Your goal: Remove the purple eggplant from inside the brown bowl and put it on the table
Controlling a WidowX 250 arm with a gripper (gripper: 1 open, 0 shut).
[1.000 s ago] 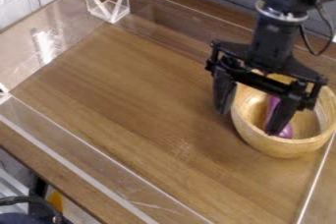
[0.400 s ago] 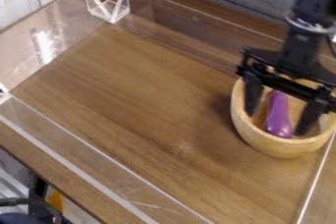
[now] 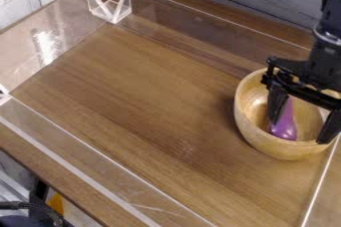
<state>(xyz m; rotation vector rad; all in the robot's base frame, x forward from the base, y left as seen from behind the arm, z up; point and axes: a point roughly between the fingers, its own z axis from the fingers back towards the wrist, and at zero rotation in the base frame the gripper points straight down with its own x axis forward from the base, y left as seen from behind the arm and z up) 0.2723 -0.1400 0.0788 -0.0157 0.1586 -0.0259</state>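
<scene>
1. Claw [image 3: 304, 114] hangs pointing straight down into the bowl [image 3: 256, 131] at the right edge of the table [image 3: 147, 102]; its two dark fingers [image 3: 277, 107] stand spread wide apart, and nothing is clamped between them.
2. Between those fingers lies the eggplant [image 3: 285, 121], glossy purple, resting inside the bowl. One finger stands to its left and the other to its right, with a gap showing only on the right. Whether either fingertip touches the bowl's floor cannot be told, since the tips are dark against the wood.
3. Around the claw runs the bowl's thick light-brown rim; its near wall shows below the fingers, while the far rim is partly hidden behind the claw's black crossbar and body.
4. Above the claw the black arm [image 3: 328, 22] rises out of the top right corner.
5. Below and to the right of the claw, just beside the bowl, a clear wall [image 3: 320, 186] runs along the table's right edge.
6. To the left of the claw stretches bare wood-grain tabletop, well apart from the bowl.
7. Far to the lower left of the claw, another clear wall [image 3: 80, 166] follows the table's near edge.
8. Farthest from the claw, at the upper left by the back wall, stands a small clear folded stand [image 3: 110, 2].
</scene>
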